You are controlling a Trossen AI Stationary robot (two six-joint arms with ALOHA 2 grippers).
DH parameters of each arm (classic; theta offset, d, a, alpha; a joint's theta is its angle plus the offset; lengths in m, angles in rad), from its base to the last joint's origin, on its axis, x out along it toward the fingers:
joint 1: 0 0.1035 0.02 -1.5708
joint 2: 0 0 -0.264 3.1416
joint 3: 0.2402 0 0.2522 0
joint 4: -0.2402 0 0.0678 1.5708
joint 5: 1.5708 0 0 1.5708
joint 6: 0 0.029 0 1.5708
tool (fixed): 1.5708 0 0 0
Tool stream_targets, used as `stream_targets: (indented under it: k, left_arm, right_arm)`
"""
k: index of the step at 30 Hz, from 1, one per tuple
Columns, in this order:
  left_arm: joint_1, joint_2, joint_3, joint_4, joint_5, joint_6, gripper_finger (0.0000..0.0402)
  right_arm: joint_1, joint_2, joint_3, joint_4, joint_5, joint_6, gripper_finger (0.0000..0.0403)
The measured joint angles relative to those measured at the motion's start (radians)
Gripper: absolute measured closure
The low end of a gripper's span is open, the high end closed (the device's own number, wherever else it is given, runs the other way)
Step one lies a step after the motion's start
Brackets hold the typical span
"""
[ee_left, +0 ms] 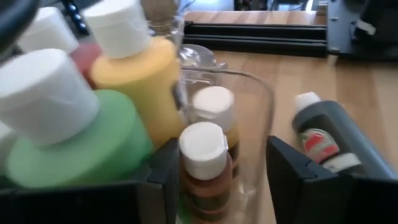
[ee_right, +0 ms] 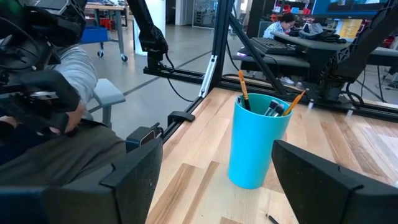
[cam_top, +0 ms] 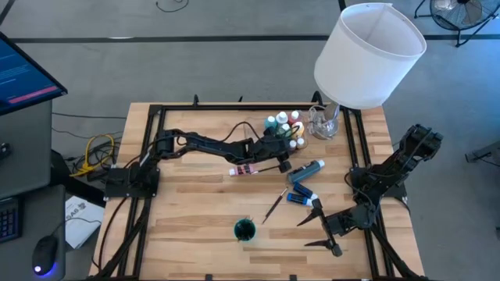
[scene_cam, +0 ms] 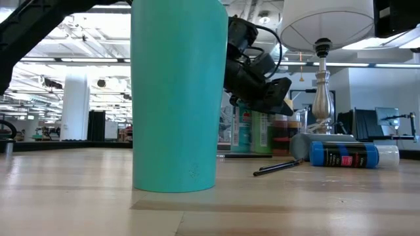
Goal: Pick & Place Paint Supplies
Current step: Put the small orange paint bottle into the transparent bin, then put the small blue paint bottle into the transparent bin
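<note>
From my remote seat the biggest thing I see is the wooden table point(cam_top: 187, 218), with the white lampshade point(cam_top: 369, 55) standing over its far right corner. My left arm reaches across the far half of the table, and its left gripper point(cam_top: 291, 142) sits at the clear tray point(ee_left: 258, 124) near the far edge, where the upright paint bottles point(cam_top: 283, 125) are bunched together. The wrist view shows its fingers point(ee_left: 305, 180) parted to a middling gap on either side of a small brown bottle point(ee_left: 205, 165) with a white cap; I can't tell whether they touch it. A green bottle point(ee_left: 74, 146) and a yellow bottle point(ee_left: 137, 71) stand just beside it. My right gripper point(cam_top: 322, 230) waits near the right end of the near edge, fingers spread wide and holding nothing. A teal cup point(cam_top: 244, 229) with brushes in it stands close to the middle of the near edge. Right of centre lie two blue bottles point(cam_top: 301, 196) and a dark bottle point(cam_top: 307, 170) on their sides; a pink bottle point(cam_top: 244, 170) lies near the centre. A thin brush point(cam_top: 274, 205) lies loose between the cup and the blue bottles.
</note>
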Motion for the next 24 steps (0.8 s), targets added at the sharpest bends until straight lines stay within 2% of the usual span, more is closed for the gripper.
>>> stream_targets:
  k: [24]
  left_arm:
    - [-0.033,-0.069,-0.001,-0.018,0.005,0.034,0.027]
  right_arm:
    - [0.0,0.0,0.0,-0.008,0.0,0.026,0.0106]
